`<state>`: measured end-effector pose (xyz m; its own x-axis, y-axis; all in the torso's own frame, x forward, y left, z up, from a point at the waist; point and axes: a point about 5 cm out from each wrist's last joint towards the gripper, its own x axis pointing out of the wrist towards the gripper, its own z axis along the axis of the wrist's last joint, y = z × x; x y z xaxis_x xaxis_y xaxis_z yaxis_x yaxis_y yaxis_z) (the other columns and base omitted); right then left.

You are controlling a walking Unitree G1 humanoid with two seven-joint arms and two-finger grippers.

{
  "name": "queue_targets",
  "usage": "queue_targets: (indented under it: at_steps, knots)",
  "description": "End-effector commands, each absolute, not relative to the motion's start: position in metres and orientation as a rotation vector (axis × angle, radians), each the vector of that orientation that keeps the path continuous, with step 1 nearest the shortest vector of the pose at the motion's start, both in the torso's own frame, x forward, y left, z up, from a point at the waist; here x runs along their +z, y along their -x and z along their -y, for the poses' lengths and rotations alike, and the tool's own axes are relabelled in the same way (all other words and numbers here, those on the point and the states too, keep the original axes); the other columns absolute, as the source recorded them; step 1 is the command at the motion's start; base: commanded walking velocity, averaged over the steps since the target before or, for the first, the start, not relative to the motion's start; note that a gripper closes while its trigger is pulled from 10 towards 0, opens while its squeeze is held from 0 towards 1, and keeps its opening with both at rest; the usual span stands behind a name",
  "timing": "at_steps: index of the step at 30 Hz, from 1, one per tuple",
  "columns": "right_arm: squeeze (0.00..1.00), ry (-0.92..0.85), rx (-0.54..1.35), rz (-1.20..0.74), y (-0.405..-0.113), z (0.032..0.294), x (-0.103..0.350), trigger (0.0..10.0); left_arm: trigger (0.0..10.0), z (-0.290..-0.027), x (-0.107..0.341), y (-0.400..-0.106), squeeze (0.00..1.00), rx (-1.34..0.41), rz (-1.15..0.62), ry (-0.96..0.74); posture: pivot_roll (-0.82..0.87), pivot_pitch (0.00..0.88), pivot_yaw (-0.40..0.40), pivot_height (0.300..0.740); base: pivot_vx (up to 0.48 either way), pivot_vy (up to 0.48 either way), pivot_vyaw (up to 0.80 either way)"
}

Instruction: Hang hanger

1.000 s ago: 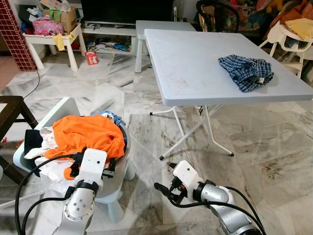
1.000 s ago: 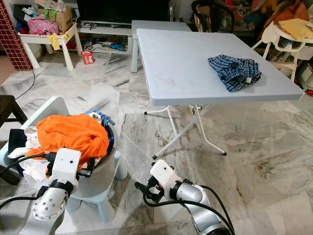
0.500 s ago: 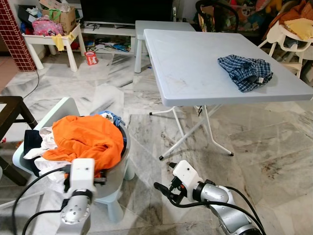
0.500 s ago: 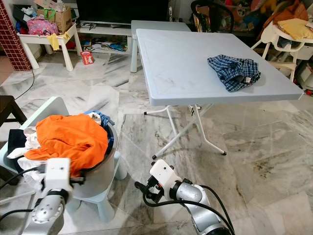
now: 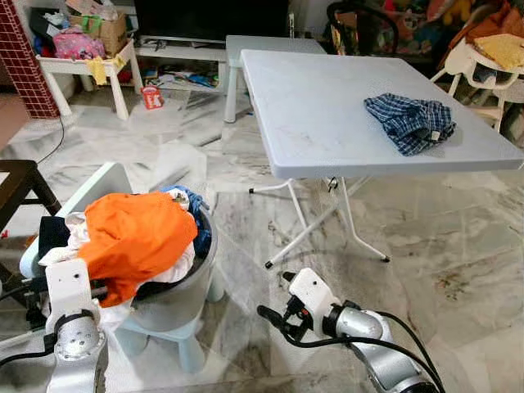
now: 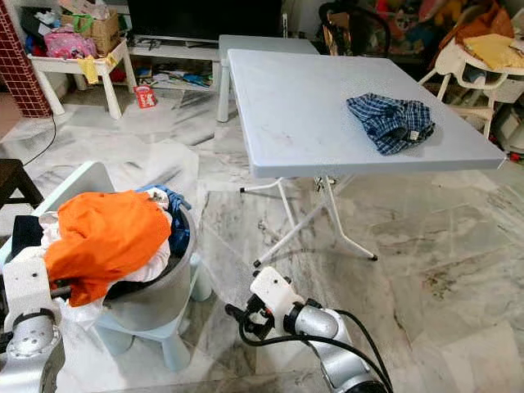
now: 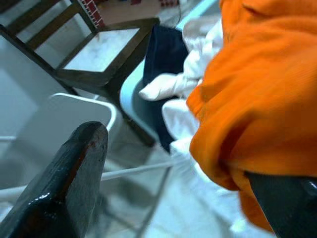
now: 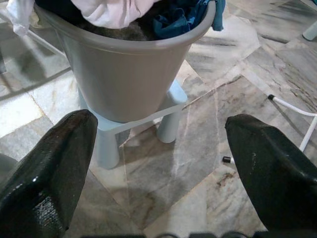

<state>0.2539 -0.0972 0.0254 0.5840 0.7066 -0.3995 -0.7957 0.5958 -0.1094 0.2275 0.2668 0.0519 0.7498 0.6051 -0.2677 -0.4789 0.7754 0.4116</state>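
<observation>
A grey laundry bucket stands on a pale blue stool at my lower left. It is heaped with clothes, and an orange garment on top sags over its near rim. My left gripper is low beside the bucket, open, with the orange cloth lying against one finger. Low over the marble floor, my right gripper is open and empty, pointing toward the bucket. A blue plaid garment lies crumpled on the pale folding table.
A dark wooden chair stands at the far left, close to the bucket. The folding table's legs cross ahead of my right arm. Behind are a white bench, a cluttered low table and a high chair.
My left arm has drawn back to the left and down, away from the top of the bucket. The orange garment has shifted left and now droops over the rim. The right arm has not moved.
</observation>
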Motion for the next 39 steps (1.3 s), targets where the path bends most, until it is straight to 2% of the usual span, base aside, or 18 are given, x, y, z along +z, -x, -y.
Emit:
queue_targets:
  at_steps: [1,3,6,11,14,26,32,39]
  knots:
    - [0.0,0.301,0.884,-0.33,-0.254,0.099,0.027,10.0,10.0,-0.259,0.05,-0.231,0.0,0.55,-0.411,-0.395,0.05,0.0,-0.087,0.74,0.0,0.0,0.0]
    - [0.0,0.299,0.882,-0.332,-0.254,0.1,0.027,10.0,10.0,-0.25,0.05,-0.235,0.0,0.476,-0.389,-0.409,0.05,0.0,-0.087,0.74,0.0,0.0,0.0]
    - [0.0,0.297,0.882,-0.334,-0.253,0.1,0.026,10.0,10.0,-0.237,0.05,-0.235,0.0,0.444,-0.399,-0.343,0.05,0.0,-0.086,0.74,0.0,0.0,0.0]
    - [0.0,0.297,0.883,-0.336,-0.253,0.1,0.025,10.0,10.0,-0.223,0.047,-0.228,0.0,0.368,-0.402,-0.381,0.06,0.0,-0.086,0.74,0.0,0.0,0.0]
    - [0.0,0.295,0.885,-0.339,-0.252,0.1,0.024,10.0,10.0,-0.212,0.047,-0.222,0.0,0.252,-0.378,-0.383,0.06,0.0,-0.089,0.74,0.0,0.0,0.0]
    - [0.0,0.298,0.892,-0.344,-0.253,0.099,0.023,10.0,10.0,-0.206,0.025,-0.207,0.0,0.075,-0.467,-0.438,0.06,0.0,-0.094,0.74,0.0,0.0,0.0]
    - [0.0,0.295,0.893,-0.349,-0.253,0.1,0.022,10.0,10.0,-0.189,0.02,-0.207,0.0,-0.074,-0.481,-0.449,0.06,0.0,-0.092,0.74,0.0,0.0,0.0]
    - [0.0,0.296,0.891,-0.352,-0.252,0.101,0.022,10.0,10.0,-0.185,0.021,-0.208,0.0,-0.118,-0.488,-0.436,0.06,0.0,-0.092,0.74,0.0,0.0,0.0]
